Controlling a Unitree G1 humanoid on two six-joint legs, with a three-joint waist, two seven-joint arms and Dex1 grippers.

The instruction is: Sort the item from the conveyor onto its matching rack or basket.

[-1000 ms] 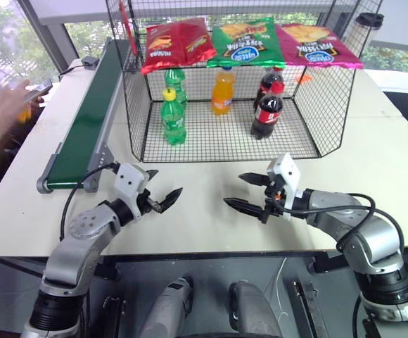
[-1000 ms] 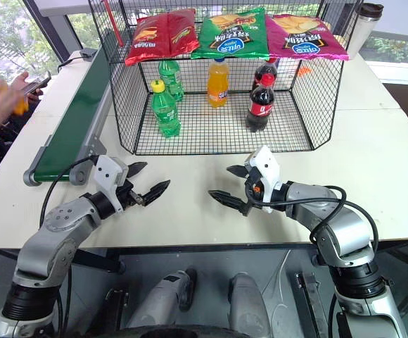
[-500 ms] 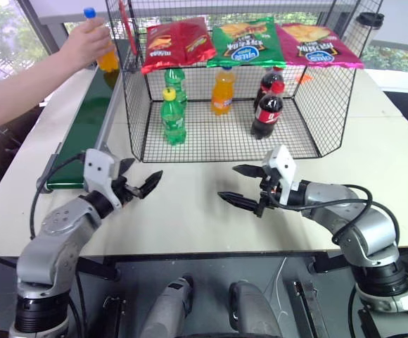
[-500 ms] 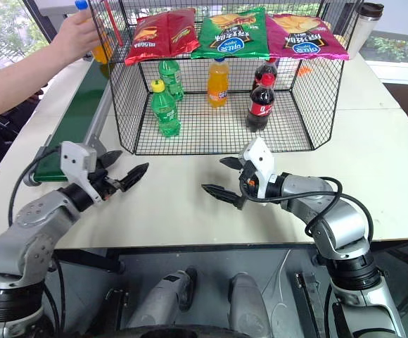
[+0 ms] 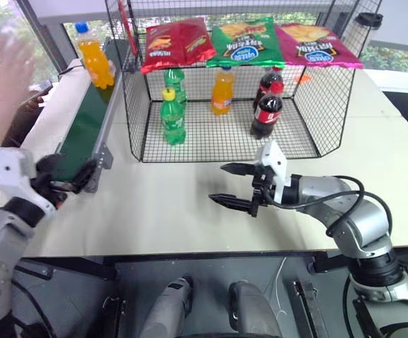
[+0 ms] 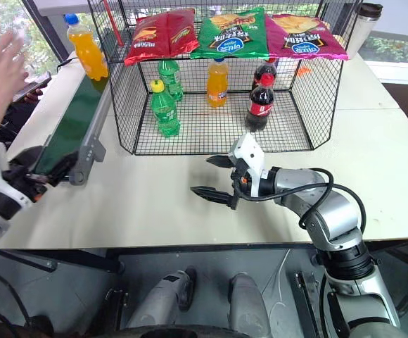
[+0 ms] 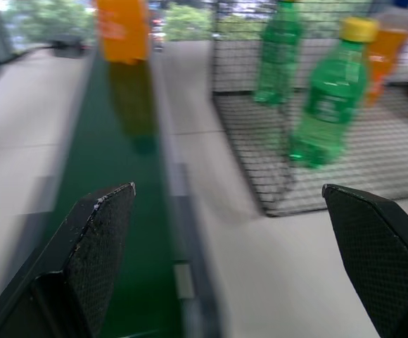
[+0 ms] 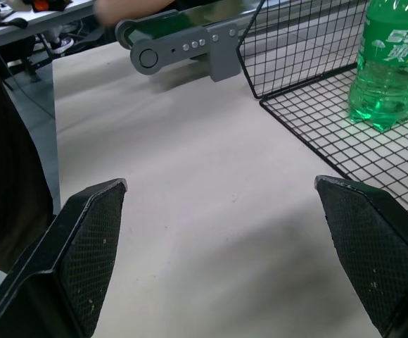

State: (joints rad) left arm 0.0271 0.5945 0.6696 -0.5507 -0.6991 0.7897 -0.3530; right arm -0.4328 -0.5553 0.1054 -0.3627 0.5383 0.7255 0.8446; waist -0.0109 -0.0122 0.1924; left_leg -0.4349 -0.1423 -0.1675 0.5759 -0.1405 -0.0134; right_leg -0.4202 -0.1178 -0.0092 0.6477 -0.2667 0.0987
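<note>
Left eye view puts the small clear plastic bottle of orange soda with a blue screw cap (image 5: 95, 62) upright on the far end of the long dark green conveyor belt with grey metal side rails (image 5: 84, 123), which runs along the left edge of the pale worktop (image 5: 176, 204). A person's hand (image 5: 10, 60) hangs just beyond that edge, apart from the bottle.

The left gripper (image 5: 67, 179) sits at the near end of the conveyor with its black fingers spread wide and nothing between them. The right gripper (image 5: 233, 184) hovers over the near middle of the worktop, its fingers likewise spread and empty.

The step in hand looks like waiting for the bottle and taking it with the left gripper. Done well, that probably means keeping the fingers wide and level with the bottle's body, closing below the shoulder rather than on the cap, and lifting straight before swinging toward the open front of the large black wire-mesh cage (image 5: 316, 105).

Counted: one bottle on the belt; inside the cage, two green soda bottles (image 5: 173, 116), one orange bottle with a blue cap (image 5: 222, 90) and two dark cola bottles (image 5: 267, 113); on its top, three crisp bags (image 5: 245, 41), red, green and pink.
</note>
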